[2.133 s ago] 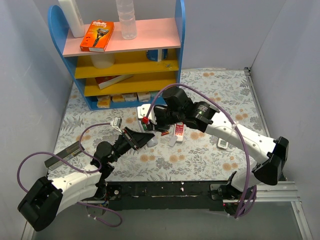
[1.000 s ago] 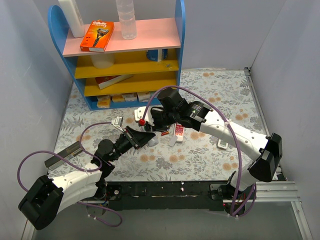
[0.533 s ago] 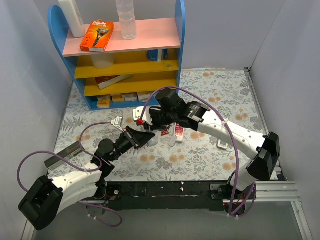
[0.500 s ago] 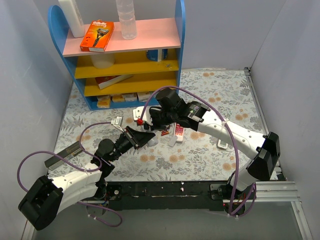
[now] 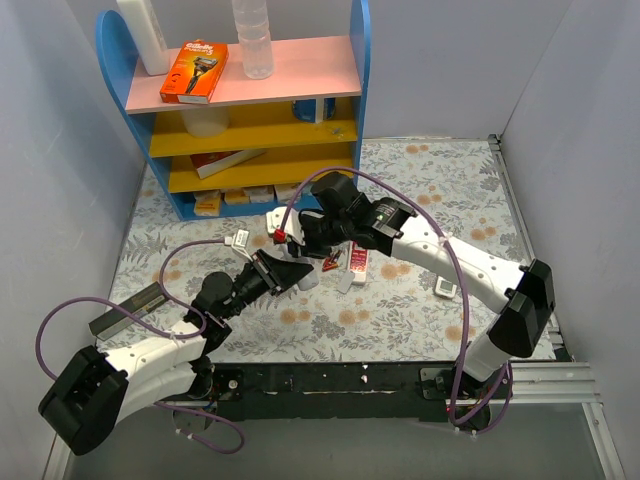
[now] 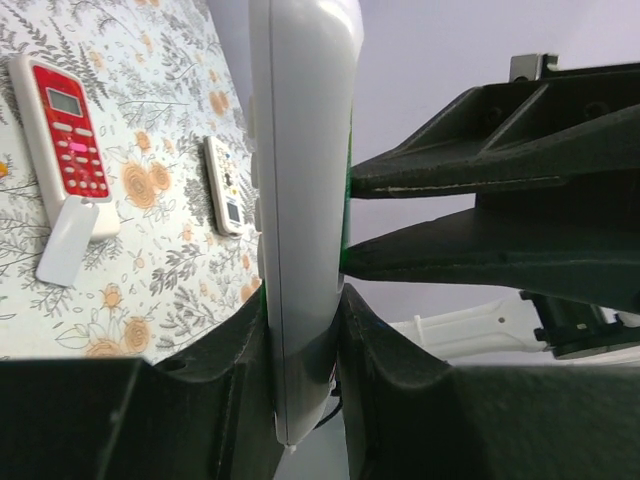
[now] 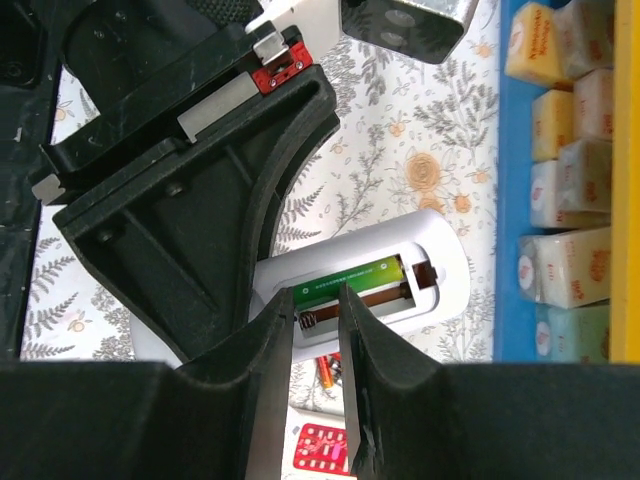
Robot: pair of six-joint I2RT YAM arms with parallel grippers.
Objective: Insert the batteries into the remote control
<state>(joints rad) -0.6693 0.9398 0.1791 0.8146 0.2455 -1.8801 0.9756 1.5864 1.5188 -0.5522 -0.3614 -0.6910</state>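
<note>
White remote control (image 6: 300, 180) stood edge-on at frame centre, clenched in the left gripper (image 6: 303, 310). Right gripper (image 7: 318, 305), jaws narrowly parted and grasp undeterminable, hovered over its open compartment, beside the seated green battery (image 7: 355, 281).

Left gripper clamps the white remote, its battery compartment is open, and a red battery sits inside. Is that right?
One slip: the seated battery is green, not red, as the right wrist view shows. The left gripper does clamp the white remote, and its compartment is open.
</note>
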